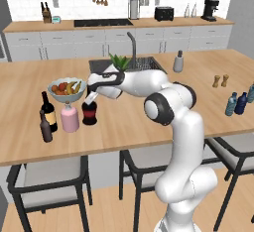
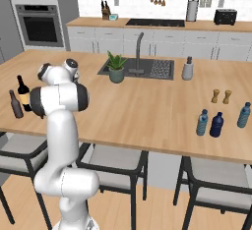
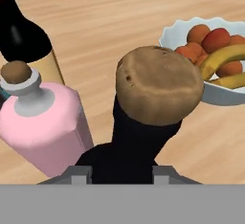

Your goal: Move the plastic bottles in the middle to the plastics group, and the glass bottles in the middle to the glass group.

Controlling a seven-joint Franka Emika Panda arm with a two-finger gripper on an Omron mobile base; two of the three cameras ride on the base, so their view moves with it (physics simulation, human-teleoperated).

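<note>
My gripper [image 1: 91,99] is shut on the neck of the glass bottle [image 1: 89,113], a squat near-black bottle with a red label. In the hand view its brown cork top [image 3: 160,84] rises just past my gripper [image 3: 122,173]. The bottle stands low over the counter's left part, beside a pink corked bottle [image 1: 70,118]. The glass group is just left of it: a tall wine bottle [image 1: 48,110] and a slim brown bottle [image 1: 45,127]. The plastics group of blue bottles [image 1: 237,103] stands far right. Plastic bottles in the middle are out of view.
A fruit bowl [image 1: 66,90] sits right behind the held bottle. Farther back are the sink [image 1: 144,63], a potted plant [image 1: 119,61] and a grey dispenser [image 1: 178,61]. Two brown shakers [image 1: 220,81] stand near the blue bottles. Stools line the counter's near edge.
</note>
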